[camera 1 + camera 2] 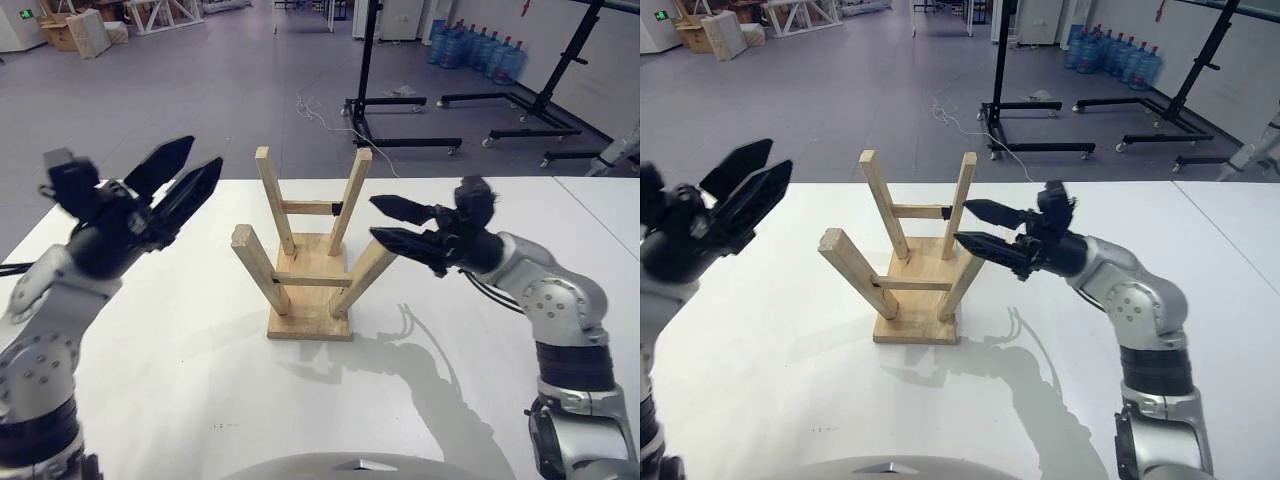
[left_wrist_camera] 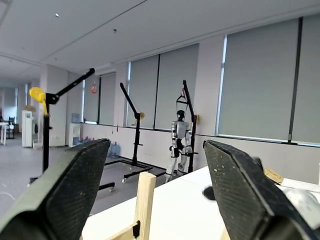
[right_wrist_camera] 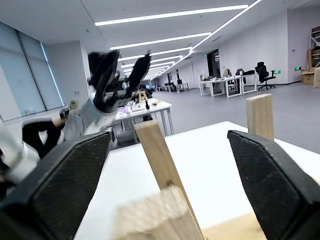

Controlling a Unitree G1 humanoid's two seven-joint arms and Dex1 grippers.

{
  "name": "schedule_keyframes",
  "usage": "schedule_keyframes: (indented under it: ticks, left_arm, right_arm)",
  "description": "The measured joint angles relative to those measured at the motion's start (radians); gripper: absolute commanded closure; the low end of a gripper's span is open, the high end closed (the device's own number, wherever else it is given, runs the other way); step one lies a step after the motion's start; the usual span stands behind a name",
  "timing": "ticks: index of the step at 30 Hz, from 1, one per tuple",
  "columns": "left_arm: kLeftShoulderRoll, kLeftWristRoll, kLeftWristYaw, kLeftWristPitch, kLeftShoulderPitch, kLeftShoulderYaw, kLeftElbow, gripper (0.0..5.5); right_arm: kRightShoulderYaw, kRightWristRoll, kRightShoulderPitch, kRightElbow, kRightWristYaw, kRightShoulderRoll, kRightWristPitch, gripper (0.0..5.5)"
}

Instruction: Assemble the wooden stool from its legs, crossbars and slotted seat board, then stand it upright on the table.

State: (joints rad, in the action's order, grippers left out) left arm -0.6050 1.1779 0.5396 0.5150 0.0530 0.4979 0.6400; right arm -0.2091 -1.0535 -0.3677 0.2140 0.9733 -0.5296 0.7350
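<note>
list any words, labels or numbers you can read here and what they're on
Nothing here can be read.
Green sign on the far wall: too small to read.
Water jugs: labels blurred.
Stool: no print shows on it.

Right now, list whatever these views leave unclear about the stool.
- Seat board: face against the table hidden, head views.
- Right gripper and near right leg: contact unclear, they overlap.
- Left wrist view: stool leg cut off by the frame edge.
- Right wrist view: nearest wooden part blurred.
</note>
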Motion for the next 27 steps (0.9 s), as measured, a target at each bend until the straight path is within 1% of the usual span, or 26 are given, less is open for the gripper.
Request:
schedule_keyframes:
  ticks: [2, 3, 4, 6, 8, 9, 11, 12, 16, 22, 27]
  left_arm:
    - [-0.013, 0.002, 0.047, 0.001, -0.116, 0.061, 0.012, 2.05]
    - [-0.013, 0.002, 0.051, 0.002, -0.143, 0.066, 0.018, 2.05]
    - [-0.012, 0.004, 0.064, 0.004, -0.172, 0.054, 0.038, 2.05]
    - [-0.002, 0.027, 0.075, 0.007, -0.199, 0.013, 0.071, 2.05]
    - [0.027, -0.005, 0.079, 0.020, -0.236, -0.100, 0.088, 2.05]
    - [0.041, -0.048, 0.077, 0.024, -0.257, -0.153, 0.083, 2.05]
    - [0.054, -0.138, 0.067, 0.001, -0.272, -0.217, 0.055, 2.05]
    - [0.065, -0.233, 0.034, 0.012, -0.294, -0.278, -0.023, 2.05]
    - [0.069, -0.401, 0.001, -0.016, -0.292, -0.321, -0.150, 2.05]
    - [0.118, -0.509, -0.033, -0.048, -0.205, -0.360, -0.226, 2.05]
    - [0.158, -0.577, -0.075, -0.052, -0.095, -0.382, -0.297, 2.05]
  right_arm:
    - [-0.101, -0.123, -0.018, -0.016, -0.070, 0.005, 0.025, 1.21]
    - [-0.109, -0.122, -0.035, -0.031, -0.089, 0.008, 0.015, 1.21]
    - [-0.100, -0.060, -0.061, -0.073, -0.117, 0.019, -0.025, 1.21]
    - [-0.052, 0.057, -0.071, -0.145, -0.139, 0.039, -0.090, 1.21]
    - [0.022, 0.176, -0.084, -0.208, -0.140, 0.075, -0.168, 1.21]
    - [0.060, 0.230, -0.088, -0.226, -0.136, 0.092, -0.207, 1.21]
    - [0.126, 0.328, -0.089, -0.257, -0.119, 0.113, -0.282, 1.21]
    - [0.179, 0.390, -0.081, -0.256, -0.092, 0.117, -0.333, 1.21]
    - [0.244, 0.452, 0.018, -0.233, -0.041, 0.122, -0.377, 1.21]
    - [0.263, 0.457, 0.061, -0.153, 0.000, 0.106, -0.365, 1.21]
    - [0.347, 0.460, 0.124, 0.019, 0.012, 0.097, -0.306, 1.21]
